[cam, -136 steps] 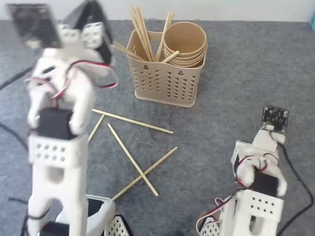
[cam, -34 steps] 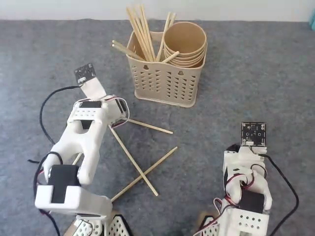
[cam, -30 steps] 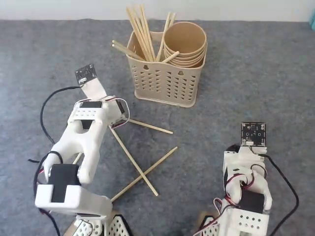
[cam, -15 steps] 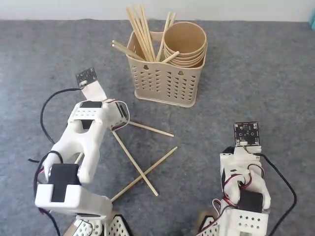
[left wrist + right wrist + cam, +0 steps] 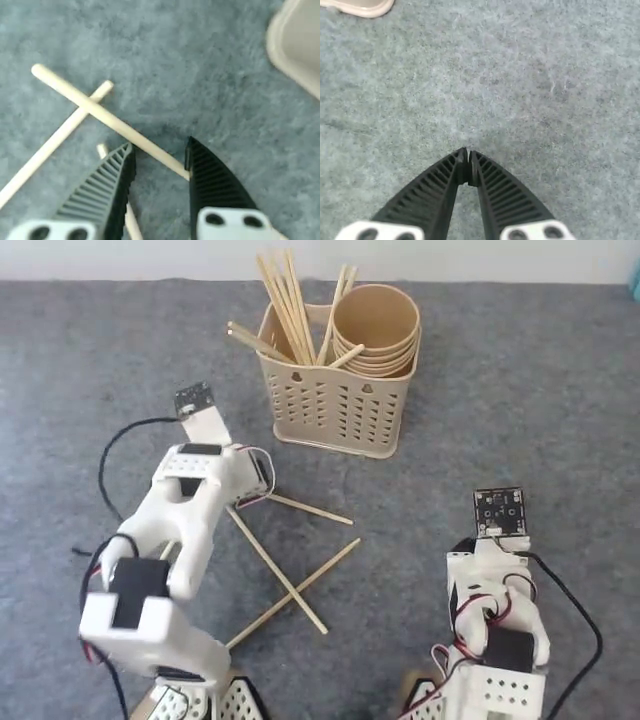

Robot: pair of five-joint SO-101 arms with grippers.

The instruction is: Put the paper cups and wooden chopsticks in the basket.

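Observation:
A tan basket [image 5: 335, 405] at the back holds a stack of paper cups [image 5: 377, 325] and several wooden chopsticks [image 5: 290, 305]. Four loose chopsticks lie on the grey carpet: two crossed ones and two partly hidden under my left arm. My left arm [image 5: 195, 500] is low over their left ends. My left gripper [image 5: 157, 145] is open astride one chopstick [image 5: 100, 112], which touches one finger; a second stick [image 5: 50, 145] lies under it. My right gripper [image 5: 466, 167] is shut on nothing, above bare carpet.
The right arm [image 5: 495, 580] stands at the front right, away from the sticks. The basket's corner [image 5: 297, 45] shows in the left wrist view and its bottom edge [image 5: 360, 5] in the right wrist view. Cables trail beside both arm bases.
The left arm came down from beside the basket to the loose chopsticks and has shifted right, nudging them slightly. The right arm turned a little to the left.

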